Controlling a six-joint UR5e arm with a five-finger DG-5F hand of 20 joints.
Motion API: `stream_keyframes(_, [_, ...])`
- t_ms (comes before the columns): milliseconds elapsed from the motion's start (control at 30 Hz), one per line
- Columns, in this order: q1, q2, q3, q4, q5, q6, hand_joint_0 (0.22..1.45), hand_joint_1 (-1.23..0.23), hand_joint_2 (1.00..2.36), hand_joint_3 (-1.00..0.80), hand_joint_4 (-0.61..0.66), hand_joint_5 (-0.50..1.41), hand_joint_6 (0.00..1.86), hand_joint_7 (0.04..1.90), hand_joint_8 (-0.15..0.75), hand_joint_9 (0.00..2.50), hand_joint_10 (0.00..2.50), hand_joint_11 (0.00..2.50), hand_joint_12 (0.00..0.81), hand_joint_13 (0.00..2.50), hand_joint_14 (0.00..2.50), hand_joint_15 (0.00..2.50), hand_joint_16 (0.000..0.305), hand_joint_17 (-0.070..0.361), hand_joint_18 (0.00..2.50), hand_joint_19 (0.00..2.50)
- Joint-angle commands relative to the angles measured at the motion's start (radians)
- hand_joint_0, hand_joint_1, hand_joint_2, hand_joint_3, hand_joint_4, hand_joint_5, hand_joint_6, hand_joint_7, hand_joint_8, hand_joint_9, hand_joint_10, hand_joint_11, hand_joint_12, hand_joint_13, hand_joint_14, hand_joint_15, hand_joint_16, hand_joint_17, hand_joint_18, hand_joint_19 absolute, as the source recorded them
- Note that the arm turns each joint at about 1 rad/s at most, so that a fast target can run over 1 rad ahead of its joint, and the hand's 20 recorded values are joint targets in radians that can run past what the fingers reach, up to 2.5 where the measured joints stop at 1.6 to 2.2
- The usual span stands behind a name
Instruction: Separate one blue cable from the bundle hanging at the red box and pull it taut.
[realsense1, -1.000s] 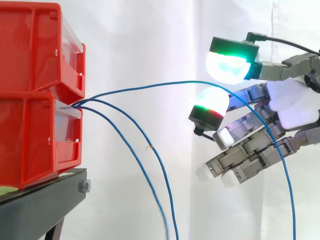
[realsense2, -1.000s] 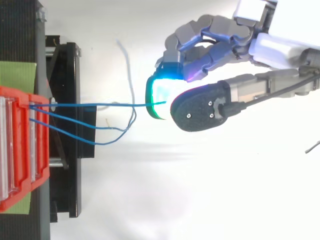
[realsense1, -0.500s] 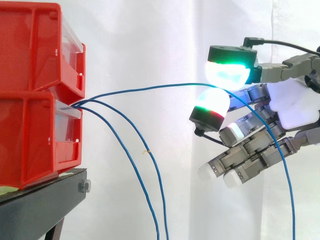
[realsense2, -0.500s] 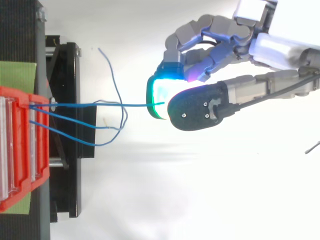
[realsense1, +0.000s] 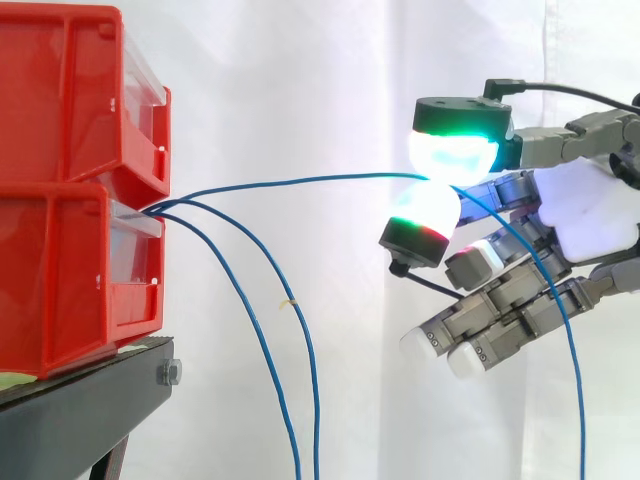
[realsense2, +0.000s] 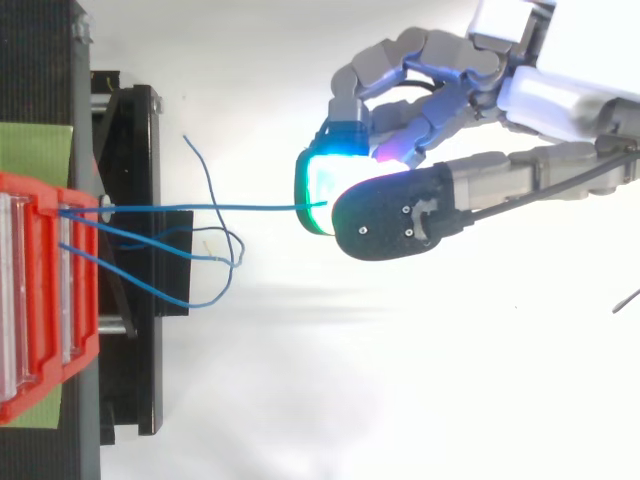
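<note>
the hand (realsense1: 590, 215) pinches the top blue cable (realsense1: 300, 181) between its glowing pads (realsense1: 455, 150), well out from the red box (realsense1: 60, 270), while the other two cables (realsense1: 289, 300) droop — separation looks done, and the next move calls for drawing away from the box until the slack arc straightens.

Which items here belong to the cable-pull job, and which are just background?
Job:
- robot hand, pinching
- pinched blue cable
- two loose blue cables, hanging down
- lower red bin, where the cables emerge

Background:
- upper red bin
- black stand
- green sheet under the bins
- white curtain
</note>
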Motion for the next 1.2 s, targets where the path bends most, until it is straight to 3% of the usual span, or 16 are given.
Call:
stream_keyframes(0, [0.003, -0.006, 0.000, 0.013, 0.001, 0.001, 0.61, -0.77, 1.03, -0.09, -0.07, -0.15, 0.92, 1.16, 0.259, 1.02, 0.03, 1.08, 0.353, 0.49, 0.01, 0.33, 0.049, 0.111, 0.39, 0.40])
stream_keyframes(267, [0.003, -0.024, -0.012, 0.091, 0.010, -0.001, 0.61, -0.76, 1.03, -0.10, -0.04, -0.16, 0.92, 1.16, 0.268, 1.03, 0.03, 1.08, 0.354, 0.50, 0.01, 0.33, 0.049, 0.111, 0.39, 0.41])
stream_keyframes(367, [0.005, -0.023, -0.038, 0.122, 0.011, 0.001, 0.62, -0.76, 1.03, -0.11, -0.04, -0.16, 0.92, 1.16, 0.266, 1.03, 0.03, 1.09, 0.354, 0.50, 0.01, 0.33, 0.049, 0.111, 0.40, 0.41])
stream_keyframes(433, [0.006, -0.024, -0.063, 0.160, 0.011, 0.001, 0.62, -0.76, 1.03, -0.13, -0.04, -0.16, 0.93, 1.14, 0.264, 1.03, 0.03, 1.08, 0.355, 0.52, 0.01, 0.35, 0.049, 0.111, 0.40, 0.41])
stream_keyframes(500, [0.010, -0.024, -0.100, 0.240, 0.013, -0.003, 0.62, -0.76, 1.02, -0.14, -0.04, -0.16, 0.93, 1.13, 0.269, 1.03, 0.03, 1.09, 0.352, 0.58, 0.02, 0.40, 0.050, 0.112, 0.41, 0.42])
stream_keyframes(533, [0.010, -0.024, -0.100, 0.240, 0.013, -0.003, 0.62, -0.75, 1.03, -0.14, -0.05, -0.16, 0.92, 1.13, 0.268, 1.04, 0.03, 1.12, 0.345, 0.61, 0.02, 0.45, 0.049, 0.111, 0.42, 0.43])
stream_keyframes(600, [0.014, -0.024, -0.120, 0.301, 0.018, -0.015, 0.62, -0.75, 1.02, -0.15, -0.05, -0.17, 0.92, 1.12, 0.267, 1.03, 0.03, 1.15, 0.347, 0.69, 0.02, 0.54, 0.049, 0.111, 0.44, 0.45])
stream_keyframes(800, [0.019, -0.024, -0.120, 0.318, 0.022, -0.056, 0.63, -0.75, 1.02, -0.17, -0.05, -0.17, 0.92, 1.11, 0.259, 1.06, 0.02, 1.25, 0.359, 0.84, 0.03, 0.90, 0.048, 0.108, 0.65, 0.73])
stream_keyframes(833, [0.020, -0.023, -0.120, 0.328, 0.022, -0.088, 0.63, -0.75, 1.02, -0.17, -0.05, -0.17, 0.92, 1.11, 0.258, 1.06, 0.02, 1.25, 0.364, 0.87, 0.03, 0.92, 0.048, 0.108, 0.69, 0.77])
stream_keyframes(1167, [0.020, -0.023, -0.121, 0.361, 0.021, -0.190, 0.64, -0.75, 1.03, -0.17, -0.05, -0.17, 0.92, 1.10, 0.266, 1.11, 0.02, 1.34, 0.336, 1.07, 0.02, 1.28, 0.047, 0.105, 0.84, 0.91])
